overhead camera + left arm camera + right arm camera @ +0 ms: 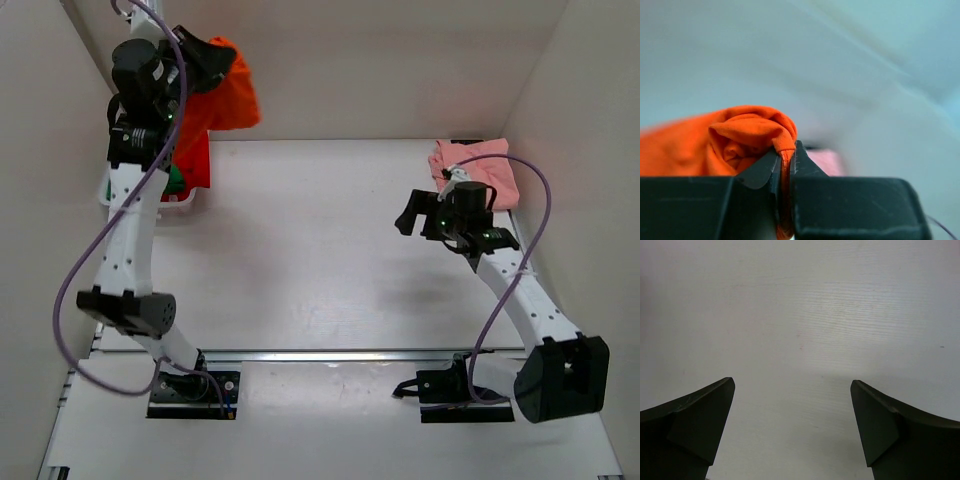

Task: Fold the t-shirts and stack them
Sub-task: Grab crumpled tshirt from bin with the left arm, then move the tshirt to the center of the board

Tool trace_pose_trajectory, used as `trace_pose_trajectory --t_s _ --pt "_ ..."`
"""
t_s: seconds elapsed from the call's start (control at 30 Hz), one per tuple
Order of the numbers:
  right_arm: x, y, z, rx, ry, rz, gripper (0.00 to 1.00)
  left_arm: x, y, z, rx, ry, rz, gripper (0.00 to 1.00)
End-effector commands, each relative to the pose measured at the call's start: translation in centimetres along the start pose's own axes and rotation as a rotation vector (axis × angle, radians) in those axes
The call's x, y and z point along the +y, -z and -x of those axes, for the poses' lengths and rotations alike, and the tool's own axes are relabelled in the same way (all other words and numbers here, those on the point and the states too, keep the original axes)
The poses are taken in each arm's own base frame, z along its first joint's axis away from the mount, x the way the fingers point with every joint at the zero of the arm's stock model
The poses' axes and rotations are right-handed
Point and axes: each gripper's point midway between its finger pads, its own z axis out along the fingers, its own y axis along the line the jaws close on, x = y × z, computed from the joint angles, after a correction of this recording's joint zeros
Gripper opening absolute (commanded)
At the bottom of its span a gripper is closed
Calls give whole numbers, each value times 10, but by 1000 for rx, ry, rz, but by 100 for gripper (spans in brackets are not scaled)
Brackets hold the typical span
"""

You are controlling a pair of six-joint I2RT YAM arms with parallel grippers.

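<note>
Our left hand (786, 159) pinches the orange shirt (740, 132), which hangs limp at far left; we judge it light and floppy, best taken by its hem. Our right hand (792, 405) gapes empty over the tabletop (800, 315).

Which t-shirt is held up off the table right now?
The bright orange cloth t-shirt, pinched in the left gripper; the pale pink cloth t-shirt lies on the white table at far right.
</note>
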Motion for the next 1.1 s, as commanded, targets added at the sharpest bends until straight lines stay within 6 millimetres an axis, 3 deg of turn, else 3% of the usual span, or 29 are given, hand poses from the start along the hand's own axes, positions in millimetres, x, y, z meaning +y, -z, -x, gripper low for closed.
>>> trace_pose_trajectory --t_s 0.0,0.03,0.1,0.13,0.23,0.3,0.33,0.37,0.4,0.43,0.5,0.53,0.63,0.77,0.9,0.93,1.07 --pt "-10 22 15 -103 -23 -15 99 -88 53 -12 116 116 -285 0" --pt "-11 29 17 -124 -28 -16 99 -98 72 -10 107 136 -324 0" --pt "-19 44 24 -165 -34 -19 99 -96 102 -20 143 205 -345 0" --pt "-28 47 24 -169 -41 -41 99 -91 108 -14 115 210 -342 0" --pt "-27 55 28 -191 -37 -25 99 -65 126 -41 168 247 -281 0" --pt "-25 54 30 -193 -32 -24 99 -32 129 -100 293 269 -198 0" --pt "-17 52 29 -183 -23 -2 99 -26 132 -121 343 277 -190 0" --pt "-3 44 24 -163 -8 35 99 12 140 -210 559 355 -144 11" --pt "0 40 23 -149 -11 43 99 36 145 -249 626 392 -104 25" --pt "6 34 18 -126 -7 62 99 53 161 -288 720 459 -77 55" --pt "18 24 9 -82 15 84 99 64 176 -316 757 480 -83 64" --pt "27 19 4 -63 35 98 99 72 186 -328 767 456 -60 69" --pt "44 10 -6 -30 74 120 99 92 198 -329 714 341 31 74" --pt "52 -4 -27 31 80 125 99 117 213 -337 730 224 125 71" --pt "56 -10 -61 134 124 82 99 140 235 -373 792 181 226 68" --pt "56 -11 -63 139 123 77 100 137 235 -375 777 189 203 67" --pt "67 -9 -90 194 137 88 100 157 252 -394 769 192 282 65"
